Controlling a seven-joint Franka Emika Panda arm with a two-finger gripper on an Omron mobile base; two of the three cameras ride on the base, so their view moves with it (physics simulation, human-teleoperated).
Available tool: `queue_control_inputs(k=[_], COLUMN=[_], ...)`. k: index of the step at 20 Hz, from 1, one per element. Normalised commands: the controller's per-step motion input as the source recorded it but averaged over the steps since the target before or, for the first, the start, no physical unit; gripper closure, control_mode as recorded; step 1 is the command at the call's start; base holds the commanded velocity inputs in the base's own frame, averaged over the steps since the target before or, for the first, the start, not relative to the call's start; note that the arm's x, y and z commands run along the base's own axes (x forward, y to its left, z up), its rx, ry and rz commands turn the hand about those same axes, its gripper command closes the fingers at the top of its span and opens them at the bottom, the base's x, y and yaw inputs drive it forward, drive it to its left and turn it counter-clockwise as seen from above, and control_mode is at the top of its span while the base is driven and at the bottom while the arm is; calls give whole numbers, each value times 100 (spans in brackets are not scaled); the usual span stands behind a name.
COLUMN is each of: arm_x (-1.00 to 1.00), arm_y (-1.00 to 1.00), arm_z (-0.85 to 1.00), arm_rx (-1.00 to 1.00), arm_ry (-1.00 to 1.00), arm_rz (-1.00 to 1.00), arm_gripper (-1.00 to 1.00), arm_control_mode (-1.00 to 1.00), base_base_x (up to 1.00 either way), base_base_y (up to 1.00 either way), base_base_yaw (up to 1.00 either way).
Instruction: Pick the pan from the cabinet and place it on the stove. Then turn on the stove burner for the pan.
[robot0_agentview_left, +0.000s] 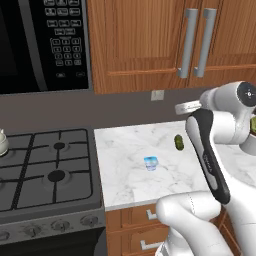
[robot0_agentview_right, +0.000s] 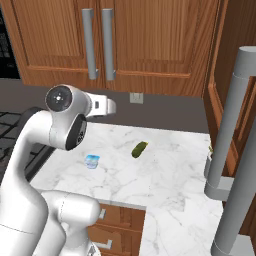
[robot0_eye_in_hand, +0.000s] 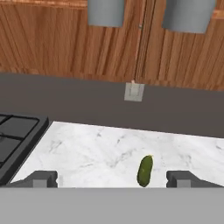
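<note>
The cabinet (robot0_agentview_left: 145, 40) hangs above the counter with both tall doors shut, its grey bar handles (robot0_agentview_left: 196, 42) side by side. The same doors (robot0_agentview_right: 145, 35) fill the top of the right base view. The pan is hidden. At the left sits the stove (robot0_agentview_left: 30, 187), its wider stove burner (robot0_agentview_left: 56, 175) in front of a smaller cap (robot0_agentview_left: 59, 146). My gripper (robot0_eye_in_hand: 112, 178) is open with nothing between its fingers. It hangs over the marble counter, facing the back wall below the cabinet doors.
A green pickle (robot0_agentview_left: 178, 142) and a small blue cup (robot0_agentview_left: 151, 163) lie on the marble counter (robot0_agentview_left: 130, 180). A white kettle (robot0_agentview_left: 2, 142) stands on the stove's far left. A microwave (robot0_agentview_left: 45, 45) hangs above the stove. Tall grey bars (robot0_agentview_right: 235, 125) stand at the right.
</note>
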Motion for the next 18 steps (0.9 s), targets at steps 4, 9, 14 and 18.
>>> queue_control_inputs(k=[4, 9, 14, 18], arm_x=[13, 16, 14, 12], arm_y=[-19, -20, -20, -17], arm_z=[40, 43, 41, 33], arm_rx=[0, 0, 0, 0], arm_ry=[-6, -7, -9, -11], arm_rz=[0, 0, 0, 0], arm_gripper=[-100, -100, -100, -100], arm_control_mode=[-100, -100, -100, -100], base_base_x=[0, 0, 0, 0], base_base_y=[0, 0, 0, 0], base_base_yaw=[0, 0, 0, 0])
